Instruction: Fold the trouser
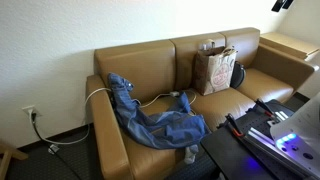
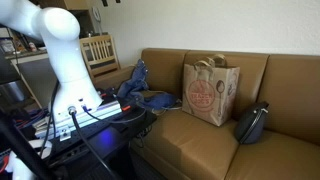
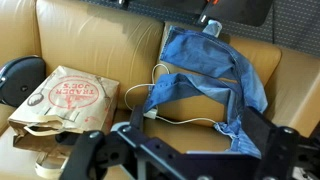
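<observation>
The blue denim trouser (image 1: 150,118) lies crumpled over one end of a tan leather sofa (image 1: 150,65), the waist end propped against the armrest and both legs spread on the seat. It shows in both exterior views (image 2: 140,92) and in the wrist view (image 3: 215,65). My gripper (image 3: 195,152) hangs high above the sofa, well apart from the trouser. Its dark fingers are spread wide at the bottom of the wrist view, with nothing between them. The white arm (image 2: 60,60) stands in front of the sofa.
A brown paper bag (image 1: 215,68) (image 2: 208,92) (image 3: 70,100) stands on the middle seat, with a black bag (image 1: 238,73) (image 2: 252,122) beside it. A white cable (image 3: 170,118) runs across the seat under the trouser. A wooden chair (image 2: 97,52) stands past the sofa's end.
</observation>
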Available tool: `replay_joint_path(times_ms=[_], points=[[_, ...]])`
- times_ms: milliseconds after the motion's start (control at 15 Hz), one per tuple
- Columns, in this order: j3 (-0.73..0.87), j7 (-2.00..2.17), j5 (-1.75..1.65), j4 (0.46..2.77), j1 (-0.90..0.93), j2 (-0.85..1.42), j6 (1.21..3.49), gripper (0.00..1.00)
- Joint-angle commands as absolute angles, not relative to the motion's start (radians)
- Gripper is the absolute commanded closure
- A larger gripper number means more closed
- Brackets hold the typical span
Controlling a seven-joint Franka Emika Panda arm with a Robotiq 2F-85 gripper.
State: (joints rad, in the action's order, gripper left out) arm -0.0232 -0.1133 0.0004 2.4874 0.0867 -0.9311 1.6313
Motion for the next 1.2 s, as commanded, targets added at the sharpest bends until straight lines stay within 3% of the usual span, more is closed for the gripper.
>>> replay_joint_path(times_ms=[0, 333, 600, 1067, 1133], points=[[-0.022, -0.112, 0.000, 2.484, 0.088, -0.929, 1.629, 0.00], [0.016, -0.119, 0.032, 2.555, 0.089, -0.816, 1.654, 0.00], [0.032, -0.227, 0.151, 2.680, 0.160, -0.662, 1.815, 0.00], [-0.147, -0.231, 0.185, 2.599, 0.292, -0.193, 2.002, 0.00], [-0.123, -0.244, 0.209, 2.671, 0.272, -0.330, 1.975, 0.00]])
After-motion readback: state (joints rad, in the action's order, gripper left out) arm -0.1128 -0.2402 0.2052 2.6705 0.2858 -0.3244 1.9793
